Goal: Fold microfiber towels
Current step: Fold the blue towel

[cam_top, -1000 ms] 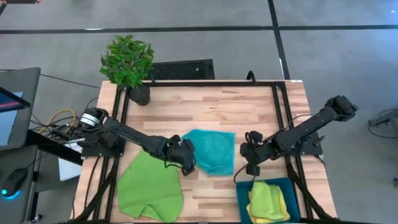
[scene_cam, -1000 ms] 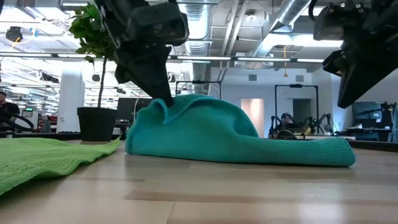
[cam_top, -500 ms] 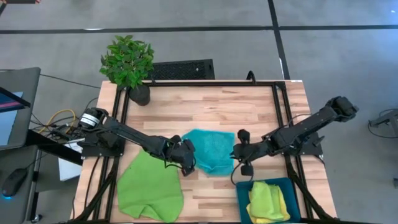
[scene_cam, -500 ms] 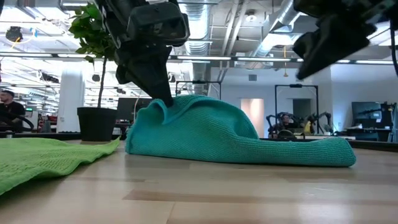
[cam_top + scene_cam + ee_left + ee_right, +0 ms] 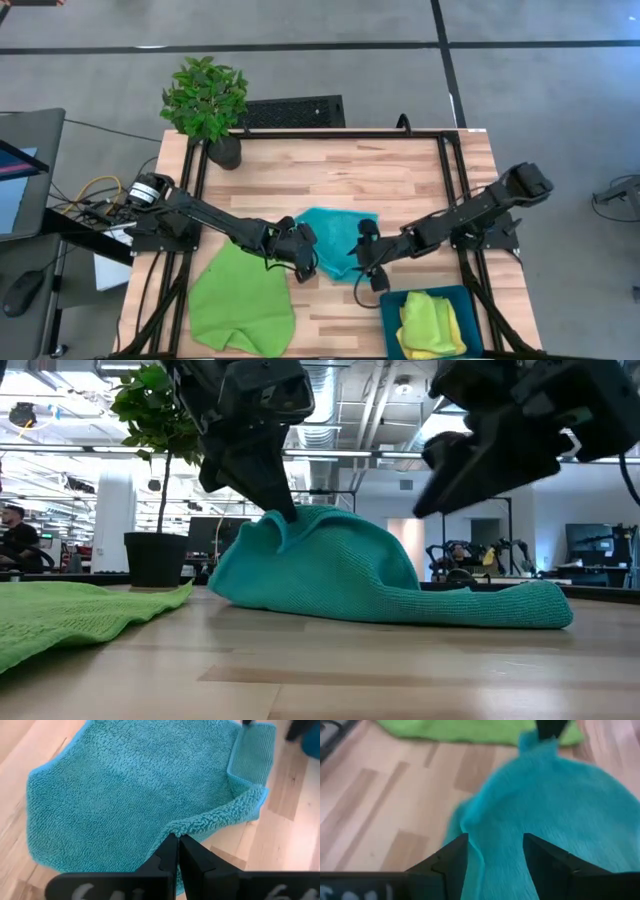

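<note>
Turquoise cloth was pinched in the left gripper (image 5: 177, 845), its jaws pressed together on a raised edge of the turquoise towel (image 5: 338, 240) at the table's (image 5: 400, 170) middle. The right gripper (image 5: 495, 855) hung spread over the opposite edge, probably to grasp it.

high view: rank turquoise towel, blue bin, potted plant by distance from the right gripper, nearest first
1. turquoise towel: right beside the open right gripper, table centre.
2. blue bin: just past it, at the table's near right corner.
3. potted plant: far left corner.
</note>
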